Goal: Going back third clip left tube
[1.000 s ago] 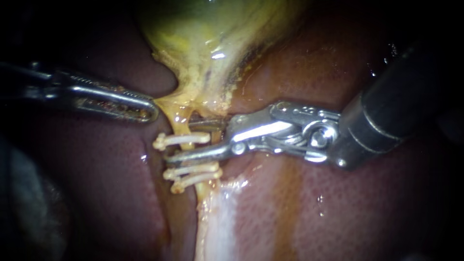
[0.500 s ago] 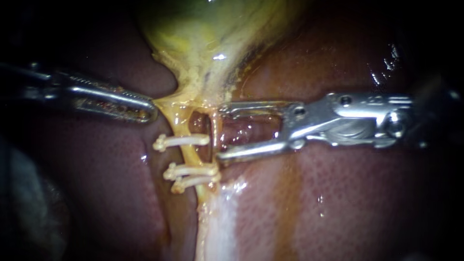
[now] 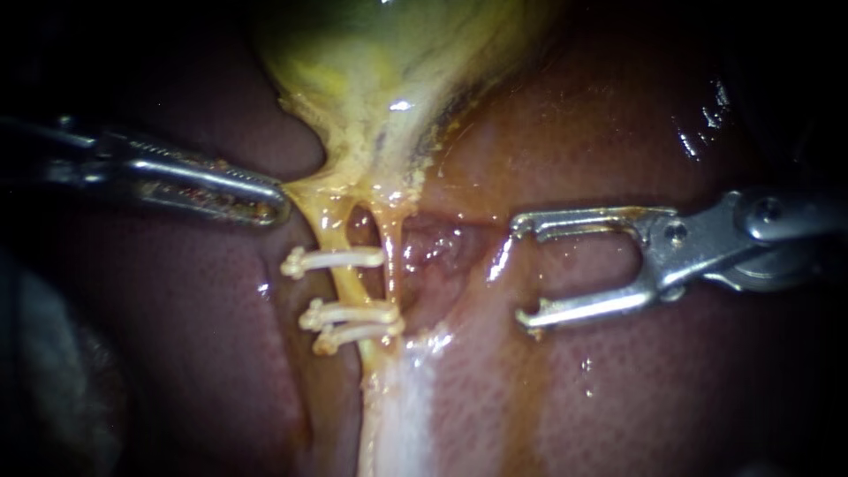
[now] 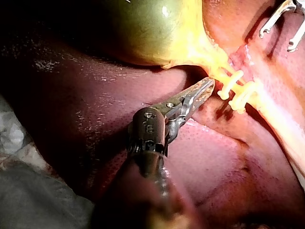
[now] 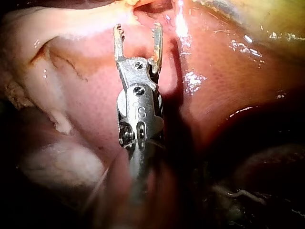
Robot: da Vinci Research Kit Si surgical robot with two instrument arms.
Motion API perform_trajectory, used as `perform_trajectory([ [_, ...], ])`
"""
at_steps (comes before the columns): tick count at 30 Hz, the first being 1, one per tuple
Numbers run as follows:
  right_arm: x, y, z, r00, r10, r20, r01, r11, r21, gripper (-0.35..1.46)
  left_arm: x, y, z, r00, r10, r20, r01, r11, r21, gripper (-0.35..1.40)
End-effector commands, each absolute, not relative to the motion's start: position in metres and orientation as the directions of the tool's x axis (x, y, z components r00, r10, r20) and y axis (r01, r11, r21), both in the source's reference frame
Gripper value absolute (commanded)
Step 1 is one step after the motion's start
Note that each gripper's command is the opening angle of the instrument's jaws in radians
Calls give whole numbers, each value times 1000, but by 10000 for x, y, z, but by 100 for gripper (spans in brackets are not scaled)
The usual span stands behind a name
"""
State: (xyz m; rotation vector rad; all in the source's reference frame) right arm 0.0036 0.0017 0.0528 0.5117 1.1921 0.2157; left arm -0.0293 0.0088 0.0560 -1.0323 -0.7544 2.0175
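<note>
Close view of a glossy red-brown liver [image 3: 618, 397] with a yellow-green gallbladder [image 3: 371, 71] above it. Two thin yellow tubes run down from the gallbladder's neck.

The left tube [image 3: 328, 231] carries three pale, rod-shaped plastic clips [image 3: 349, 311]. One sits higher up and two lie close together lower down.

The change: a second ago the slim silver right instrument [image 3: 521, 272] had its jaws reaching across the tubes, among the clips. It has since pulled back and now hangs over bare liver, well apart from the right tube [image 3: 391, 252]. Its jaws stand wide and empty, which the right wrist view [image 5: 137, 28] also shows. By my reading the clips are all in place and only the retreat remains.

Each clip lies crosswise on the left tube, its long axis nearly level, knobbed end pointing toward the left instrument's side. The tube itself runs downward, slanting slightly toward the right instrument's side.

The dark metal left instrument [image 3: 269, 201] keeps its jaws closed on the yellow tissue at the gallbladder's neck, drawing it sideways.
</note>
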Motion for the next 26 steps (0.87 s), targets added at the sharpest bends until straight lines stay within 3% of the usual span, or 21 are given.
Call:
perform_trajectory([
  [1, 36, 17, 529, 366, 417, -832, 108, 869, 483, 48, -294, 88, 562, -406, 814, -416, -344, -557, -755, -35],
  [15, 33, 17, 529, 365, 411, -835, 112, 871, 478, 49, -324, 88, 593, -406, 812, -419, -345, -561, -752, -35],
  [26, 32, 17, 528, 365, 411, -835, 112, 871, 478, 49, -326, 86, 598, -408, 811, -420, -342, -562, -753, -35],
])
